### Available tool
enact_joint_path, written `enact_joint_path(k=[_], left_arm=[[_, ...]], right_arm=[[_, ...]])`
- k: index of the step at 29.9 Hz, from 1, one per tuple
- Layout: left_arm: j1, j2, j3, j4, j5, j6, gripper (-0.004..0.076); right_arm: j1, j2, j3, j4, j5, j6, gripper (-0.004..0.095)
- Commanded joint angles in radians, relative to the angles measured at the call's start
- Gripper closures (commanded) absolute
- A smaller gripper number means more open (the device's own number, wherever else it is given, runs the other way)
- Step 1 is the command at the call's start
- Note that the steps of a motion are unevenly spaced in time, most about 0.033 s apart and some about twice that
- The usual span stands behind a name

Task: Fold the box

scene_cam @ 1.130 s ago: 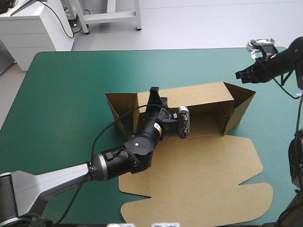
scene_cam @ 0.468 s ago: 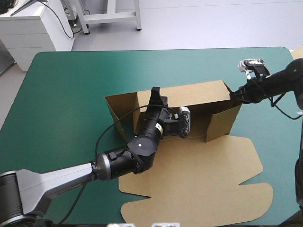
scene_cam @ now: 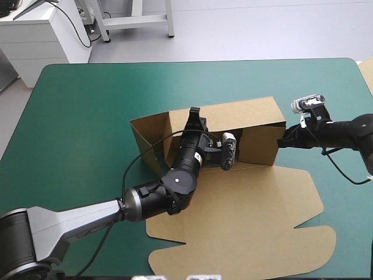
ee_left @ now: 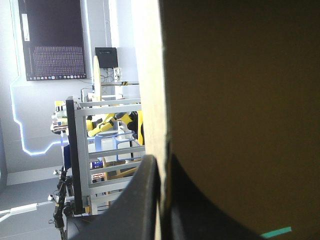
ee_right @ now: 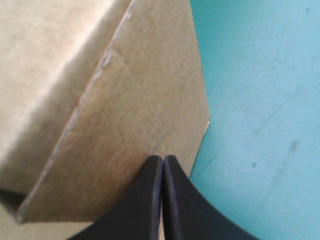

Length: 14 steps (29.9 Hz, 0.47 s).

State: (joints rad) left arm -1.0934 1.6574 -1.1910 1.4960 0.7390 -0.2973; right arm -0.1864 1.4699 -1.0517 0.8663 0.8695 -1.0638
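The brown box (scene_cam: 233,116) lies mid-table with its long back wall raised and its lid (scene_cam: 250,216) flat toward the near edge. My left gripper (scene_cam: 194,116) reaches over the box floor and is shut on the back wall's top edge; the left wrist view shows the board (ee_left: 240,100) pinched between the fingers (ee_left: 162,165). My right gripper (scene_cam: 282,142) is shut, and its tips press the outside of the right end flap (scene_cam: 259,146), which stands folded in across the box's end. In the right wrist view that flap (ee_right: 125,115) lies just ahead of the fingertips (ee_right: 162,159).
The left end flap (scene_cam: 148,137) still splays outward. Bare teal-green cover (scene_cam: 87,116) stretches to the left and far side of the box, and a strip (ee_right: 260,100) lies right of the flap. The table's right edge runs close behind my right arm.
My right gripper came in from the far right toward the box and pushed the right end flap from splayed out to folded inward. The left gripper kept its hold on the back wall.
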Motion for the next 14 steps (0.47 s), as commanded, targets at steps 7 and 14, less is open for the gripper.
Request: enact_joint_path(k=[7, 14], left_arm=[[-0.004, -0.03, -0.022, 0.017, -0.022, -0.026, 0.0731], [-0.004, -0.03, -0.022, 0.015, -0.029, -0.028, 0.0731]], right_arm=[[0.001, -0.113, -0.013, -0.119, -0.011, 0.054, 0.082], [0.001, -0.113, -0.013, -0.172, 0.03, 0.024, 0.0414]])
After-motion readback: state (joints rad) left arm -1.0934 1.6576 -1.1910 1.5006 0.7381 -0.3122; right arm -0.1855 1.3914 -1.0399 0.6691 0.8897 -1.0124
